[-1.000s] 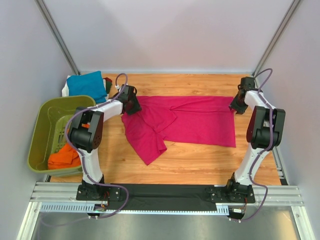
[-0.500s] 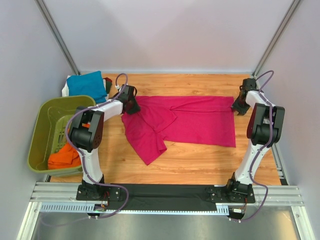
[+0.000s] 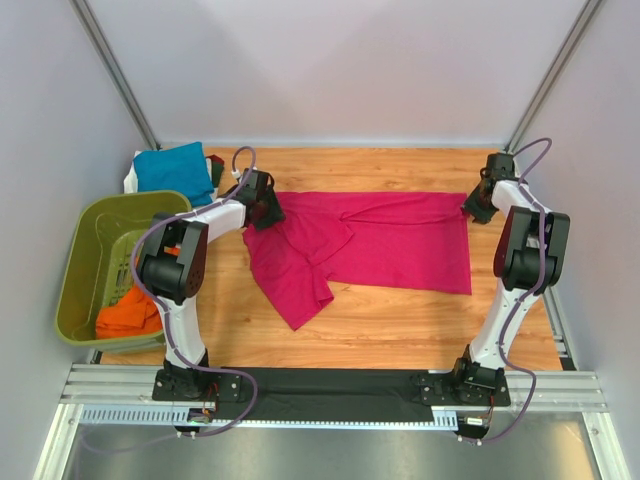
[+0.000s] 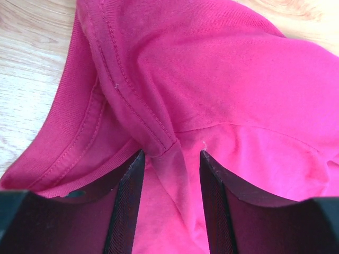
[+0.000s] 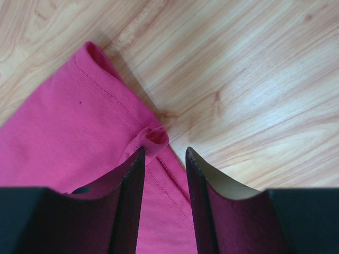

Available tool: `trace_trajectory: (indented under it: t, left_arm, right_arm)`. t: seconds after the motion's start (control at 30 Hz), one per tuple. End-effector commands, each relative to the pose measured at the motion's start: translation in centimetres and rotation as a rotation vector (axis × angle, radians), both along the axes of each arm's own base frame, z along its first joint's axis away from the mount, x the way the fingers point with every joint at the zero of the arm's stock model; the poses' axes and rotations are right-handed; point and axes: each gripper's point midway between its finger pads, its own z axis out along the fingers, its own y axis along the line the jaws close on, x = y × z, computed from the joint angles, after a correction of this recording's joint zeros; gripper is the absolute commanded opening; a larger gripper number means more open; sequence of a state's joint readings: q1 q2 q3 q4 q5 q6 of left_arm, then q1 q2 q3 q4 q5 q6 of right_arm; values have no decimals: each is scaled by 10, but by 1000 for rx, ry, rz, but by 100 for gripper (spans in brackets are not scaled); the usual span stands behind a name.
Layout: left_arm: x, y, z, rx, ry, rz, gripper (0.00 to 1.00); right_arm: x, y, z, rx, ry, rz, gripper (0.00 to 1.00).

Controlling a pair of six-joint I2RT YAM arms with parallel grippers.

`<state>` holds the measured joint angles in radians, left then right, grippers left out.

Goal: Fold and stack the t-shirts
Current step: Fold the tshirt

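Wooden table [image 3: 400, 320], walled on three sides, both arms bolted at its near edge.

Magenta shirt [image 3: 400, 245] lies across the far middle of the table. Its long axis runs left to right. The right half lies flat, with a straight edge toward the right arm. The left half is rumpled and folded over itself, one flap trailing toward the near edge.

Olive basket [image 3: 95, 255] sits on the table's left side, just beside the left arm, well apart from the magenta shirt.

Teal shirt [image 3: 172, 168] is folded in the far left corner, behind the basket.

Orange shirt [image 3: 128, 312] is bunched in the basket's near end.

Left gripper [image 4: 170, 153] is at the magenta shirt's far left corner and hides that corner from above. Its jaws stand apart, a stitched ridge of cloth loose between them, nothing clamped.

Right gripper [image 5: 163, 151] is at the far right corner. Its jaws stand a narrow gap apart, with the hem puckered at their tips. Whether they pinch it, I cannot tell.
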<state>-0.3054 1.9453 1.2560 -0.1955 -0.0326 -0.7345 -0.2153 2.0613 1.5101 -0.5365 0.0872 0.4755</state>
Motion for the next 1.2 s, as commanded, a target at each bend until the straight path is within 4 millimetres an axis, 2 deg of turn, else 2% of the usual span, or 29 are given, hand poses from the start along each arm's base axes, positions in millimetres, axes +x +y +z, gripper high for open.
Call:
trace_trajectory:
  t: [0.0,0.1,0.23,0.37,0.43,0.47,0.67,0.8,0.93,1.0,1.07,1.1,1.13,1.17]
  left_arm:
    - [12,-9,19,-35,-61,-16,53]
    - [10,-10,17,-37,-57,-15,49]
    - [7,-10,23,-40,-61,-19,49]
    - [1,-11,42,-56,-94,-20,50]
    - [-5,-12,45,-61,-98,-25,50]
    - [-6,-12,52,-66,-114,-25,50]
    - [-27,-22,65,-104,-123,-47,51]
    - [-39,-29,65,-110,-119,-52,51]
    - [-45,-38,61,-124,-106,-65,51]
    - [-47,-41,60,-130,-103,-68,51]
    - [-48,-43,59,-130,-101,-75,51]
    - [-48,-44,59,-129,-101,-77,51]
    - [-49,-44,58,-129,-101,-79,51]
    - [-49,-45,59,-130,-103,-81,51]
  right_arm:
    - [15,-1,20,4,-85,-14,39]
    - [15,-1,20,3,-88,-18,38]
    - [14,-3,25,-6,-97,-24,38]
    - [15,-4,34,-13,-116,-24,39]
    - [16,-4,38,-14,-126,-21,39]
    - [17,-3,38,-15,-129,-16,39]
    - [16,-3,29,-11,-115,-13,39]
    - [20,1,29,14,-136,-12,39]
    - [22,6,38,39,-164,-16,39]
    - [17,5,38,34,-162,-38,39]
    - [14,3,49,28,-191,-67,42]
    - [6,4,42,30,-183,-73,42]
    - [10,4,52,27,-231,-78,43]
    - [9,4,52,29,-240,-86,43]
